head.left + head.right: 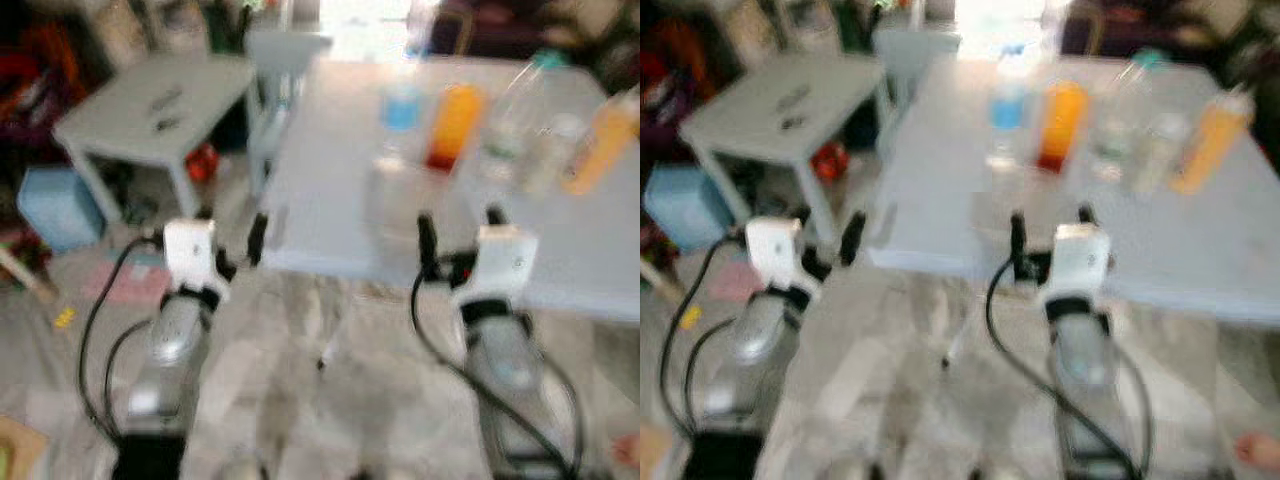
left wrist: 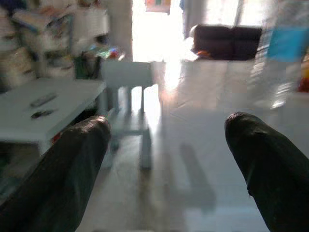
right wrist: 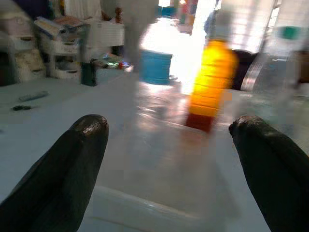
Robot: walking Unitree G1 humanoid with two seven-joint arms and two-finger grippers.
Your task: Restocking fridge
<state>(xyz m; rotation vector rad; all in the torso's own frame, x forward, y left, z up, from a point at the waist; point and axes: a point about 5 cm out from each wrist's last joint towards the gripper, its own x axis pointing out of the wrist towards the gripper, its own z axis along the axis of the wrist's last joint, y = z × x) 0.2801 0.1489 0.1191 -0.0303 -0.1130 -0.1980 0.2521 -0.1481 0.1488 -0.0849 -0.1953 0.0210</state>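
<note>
The head views are blurred. Several bottles stand on a white table (image 1: pixel 330 190): a clear one with a blue label (image 1: pixel 400 112), an orange one (image 1: pixel 455 125), a clear one with a teal cap (image 1: pixel 515 120) and a second orange one (image 1: pixel 602 140) at the far right. My right gripper (image 1: pixel 460 228) is open at the table's near edge, facing the blue-label bottle (image 3: pixel 155 72) and the orange bottle (image 3: pixel 210 84), with nothing between its fingers. My left gripper (image 1: pixel 232 230) is open at the table's left corner, its fingers (image 2: pixel 72 174) empty.
A low white side table (image 1: pixel 150 110) stands to the left with small dark items on it. A light blue box (image 1: pixel 55 205) sits on the floor beside it. A white chair (image 2: pixel 126 75) is beyond the table's corner, with a dark sofa (image 2: pixel 227 38) further back.
</note>
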